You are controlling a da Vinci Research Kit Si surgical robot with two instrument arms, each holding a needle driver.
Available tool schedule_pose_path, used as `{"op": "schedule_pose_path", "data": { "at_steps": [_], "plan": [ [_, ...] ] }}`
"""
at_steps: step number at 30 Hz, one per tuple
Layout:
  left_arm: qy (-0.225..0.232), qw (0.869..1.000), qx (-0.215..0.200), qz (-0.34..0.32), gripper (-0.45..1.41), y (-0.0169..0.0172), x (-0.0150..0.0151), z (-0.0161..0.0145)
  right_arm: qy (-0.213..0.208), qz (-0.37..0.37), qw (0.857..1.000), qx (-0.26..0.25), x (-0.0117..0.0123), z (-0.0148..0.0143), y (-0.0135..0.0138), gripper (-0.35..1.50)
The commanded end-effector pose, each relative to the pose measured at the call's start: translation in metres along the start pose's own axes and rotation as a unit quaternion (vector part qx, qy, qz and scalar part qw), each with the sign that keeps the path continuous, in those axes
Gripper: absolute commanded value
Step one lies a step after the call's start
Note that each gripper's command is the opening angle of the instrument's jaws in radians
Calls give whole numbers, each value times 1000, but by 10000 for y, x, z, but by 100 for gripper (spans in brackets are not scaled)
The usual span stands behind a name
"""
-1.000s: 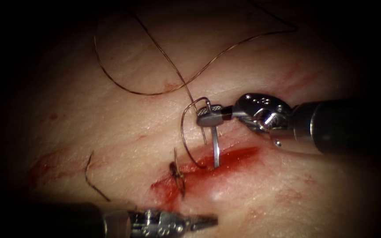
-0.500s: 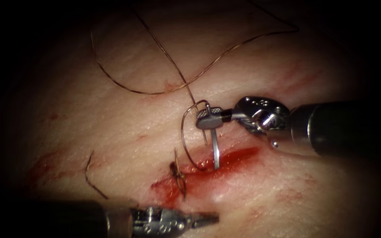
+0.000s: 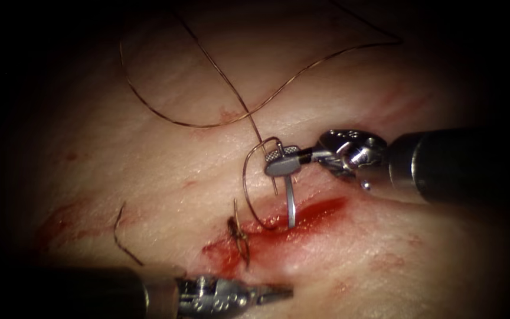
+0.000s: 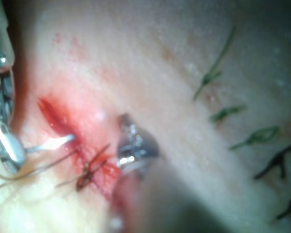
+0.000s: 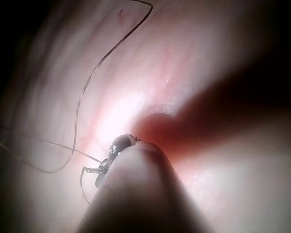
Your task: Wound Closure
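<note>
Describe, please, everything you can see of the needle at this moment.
The needle is a thin, curved piece of bright metal. The right tool has its jaws shut on its upper end, where the thread joins it. It hangs almost upright, its point down in the red fluid at the cut; whether the tip has entered the tissue cannot be seen.

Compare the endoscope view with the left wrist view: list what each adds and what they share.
Endoscope: the long thread looping over the tissue. Left wrist: short thread pieces farther along. Shared: the right tool gripping the needle near its rear end, tip at the cut, depth unclear; the tied stitch; the left tool, shut, empty.
</note>
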Motion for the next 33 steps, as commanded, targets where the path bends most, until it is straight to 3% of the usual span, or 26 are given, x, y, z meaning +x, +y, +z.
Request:
{"op": "schedule_pose_path", "data": {
  "at_steps": [1, 11, 33],
  "plan": [
    [0, 1000, -1, -1, -37, 5, -3, 7, 1, 8, 1000, 1, 0, 10, 6, -35],
    [0, 1000, -1, -1, -37, 6, -3, 7, 22, 84, 996, 23, -3, 15, 3, -35],
    [0, 1000, -2, 1, -38, 5, -7, 6, 83, 135, 986, 50, -21, 24, 5, -35]
  ]
}}
